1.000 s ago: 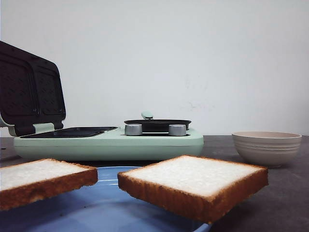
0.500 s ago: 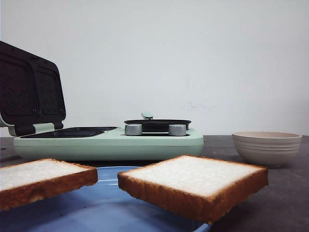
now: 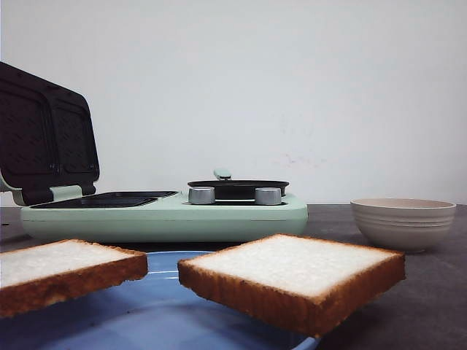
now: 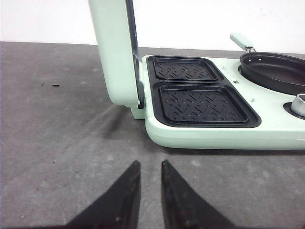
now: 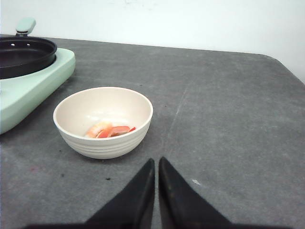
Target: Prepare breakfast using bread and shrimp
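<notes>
**Bread waits on the plate, shrimp in the bowl**

From the front, two slices of bread sit on a blue plate [image 3: 157, 313], one at the near left [image 3: 62, 271] and one at the near right [image 3: 292, 277], their outer edges hanging past the rim. Beyond them at twelve o'clock stands the mint-green breakfast maker [image 3: 164, 215], its lid [image 3: 45, 135] tipped up at the left and a shallow black pan [image 3: 238, 187] behind two silver knobs [image 3: 201, 195].

At about two o'clock from the plate rests a beige ribbed bowl [image 5: 103, 121], just beside the appliance's right end but apart from it. The shrimp [image 5: 108, 130], orange-pink curls, lie in its bottom.

The left gripper [image 4: 149, 167] hangs above bare grey table [image 4: 62, 143], fingers parted by a narrow gap and gripping nothing, with the two ridged black grill plates [image 4: 202, 102] ahead. The right gripper [image 5: 157, 164] has its fingers almost touching, nothing between them, aimed just right of the bowl.
</notes>
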You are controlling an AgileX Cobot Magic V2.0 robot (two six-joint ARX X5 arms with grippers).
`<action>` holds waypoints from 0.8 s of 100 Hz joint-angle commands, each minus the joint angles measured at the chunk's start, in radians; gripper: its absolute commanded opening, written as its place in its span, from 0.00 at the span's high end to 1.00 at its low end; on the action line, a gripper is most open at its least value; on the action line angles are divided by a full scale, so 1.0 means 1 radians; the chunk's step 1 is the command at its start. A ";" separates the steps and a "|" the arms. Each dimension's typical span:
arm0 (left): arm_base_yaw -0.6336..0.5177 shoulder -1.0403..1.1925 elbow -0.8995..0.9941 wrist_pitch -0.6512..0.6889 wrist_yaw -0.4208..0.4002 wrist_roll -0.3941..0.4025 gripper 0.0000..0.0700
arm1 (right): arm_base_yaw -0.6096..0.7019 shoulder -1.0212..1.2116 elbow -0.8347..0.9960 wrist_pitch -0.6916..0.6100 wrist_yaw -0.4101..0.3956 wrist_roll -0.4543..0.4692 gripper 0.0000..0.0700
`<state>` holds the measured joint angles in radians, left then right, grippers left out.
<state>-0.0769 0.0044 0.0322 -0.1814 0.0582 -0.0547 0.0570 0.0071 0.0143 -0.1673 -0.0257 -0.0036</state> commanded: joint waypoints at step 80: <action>-0.002 0.064 0.158 -0.003 0.013 -0.402 0.99 | -0.001 0.046 0.140 0.283 -0.081 0.485 1.00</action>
<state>-0.0769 0.0406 0.1215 -0.2100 0.0700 -0.4660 0.0570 0.0292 0.0864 0.1074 -0.1055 0.4549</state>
